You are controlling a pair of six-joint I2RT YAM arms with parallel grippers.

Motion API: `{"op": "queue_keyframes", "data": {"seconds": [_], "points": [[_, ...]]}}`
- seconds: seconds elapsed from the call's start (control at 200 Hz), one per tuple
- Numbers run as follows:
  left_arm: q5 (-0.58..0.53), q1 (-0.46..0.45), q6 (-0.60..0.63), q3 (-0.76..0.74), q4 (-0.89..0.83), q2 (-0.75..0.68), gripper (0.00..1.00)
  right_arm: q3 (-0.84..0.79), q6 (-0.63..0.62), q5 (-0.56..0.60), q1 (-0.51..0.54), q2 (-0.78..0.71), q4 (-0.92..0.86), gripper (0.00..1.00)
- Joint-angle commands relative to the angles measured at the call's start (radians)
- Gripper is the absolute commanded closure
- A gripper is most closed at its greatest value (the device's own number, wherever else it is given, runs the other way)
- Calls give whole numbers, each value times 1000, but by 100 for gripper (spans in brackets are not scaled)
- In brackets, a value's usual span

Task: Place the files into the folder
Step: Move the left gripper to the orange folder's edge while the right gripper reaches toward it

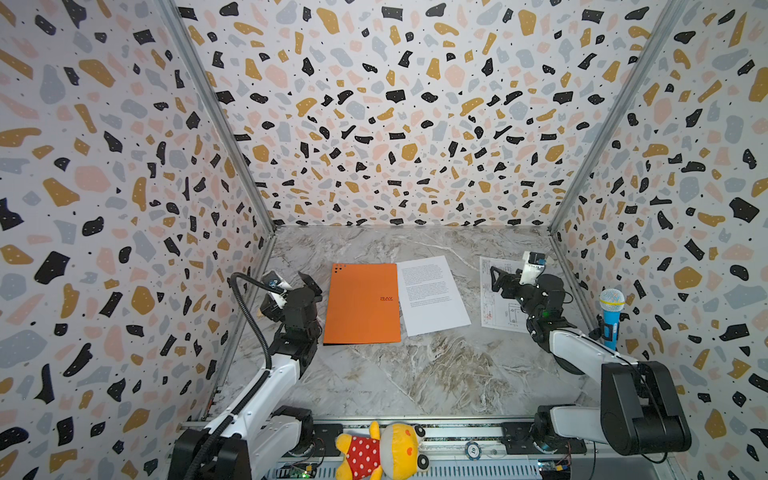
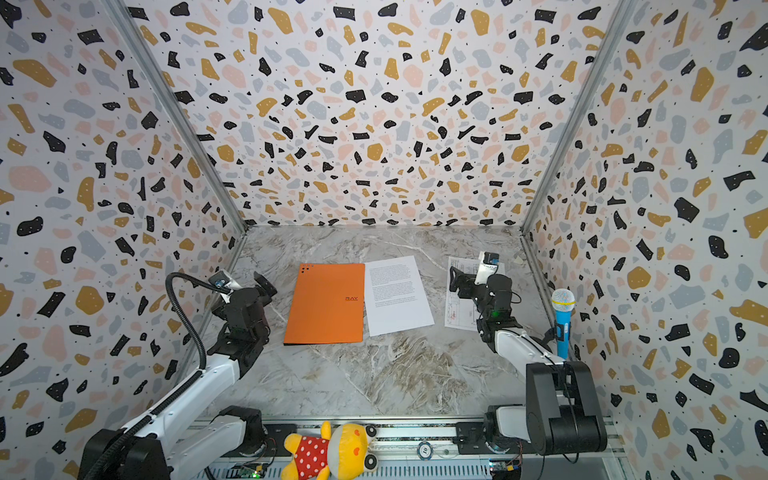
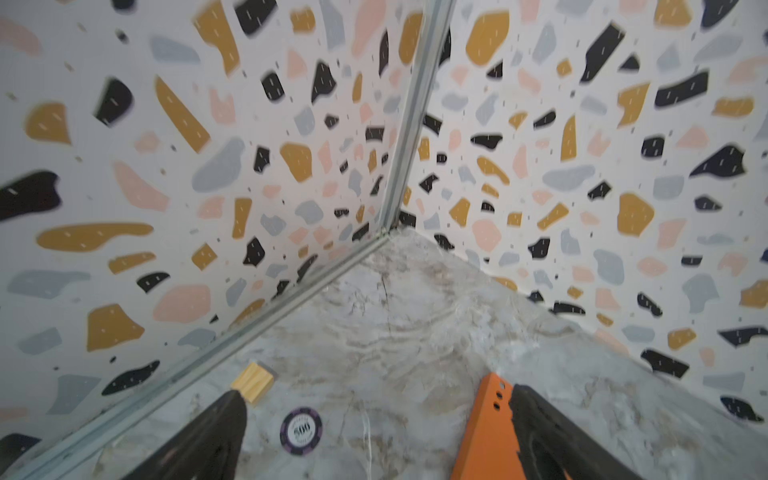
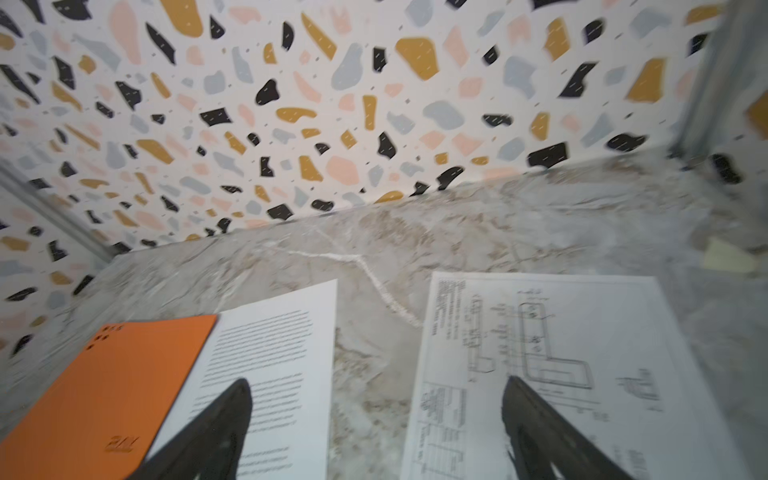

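Right wrist view looks down between two dark fingers spread wide, so the right gripper (image 4: 376,380) is released, with only marble and the edges of two papers in the gap. One finger shows against the text sheet (image 4: 270,353) and the other against the drawing sheet (image 4: 582,353). Both papers lie flat on the table (image 1: 415,374), printed side up, a strip of tabletop between them.

In both top views the folder (image 1: 361,305) lies closed, orange face up, left of the middle. The text sheet sits tilted just beside its right edge. The two edges meet, though I can't tell which lies over which. The drawing sheet is further right, close to the side wall, partly under the right arm.

From the left wrist camera the left gripper (image 3: 376,390) is also spread wide and holds nothing. One finger crosses the folder's dotted corner. It doesn't touch it. Near the other finger lie a wooden block (image 3: 252,381) and a poker chip (image 3: 301,431)
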Motion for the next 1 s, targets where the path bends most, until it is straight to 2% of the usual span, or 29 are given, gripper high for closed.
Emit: {"op": "queue_keyframes", "data": {"seconds": [0.0,0.195,0.581,0.791,0.996], "points": [[149,6,-93,67,-199,90,1,81,135,-119,109,23,-122,8],[309,9,-124,130,-263,207,0,135,138,-74,281,104,-172,8],[459,9,-115,130,-265,341,0,305,223,-141,494,333,-197,8],[560,9,-105,122,-244,384,0,349,238,-151,517,417,-224,8],[605,9,-114,119,-223,416,0,391,190,-89,489,473,-299,7]]}}
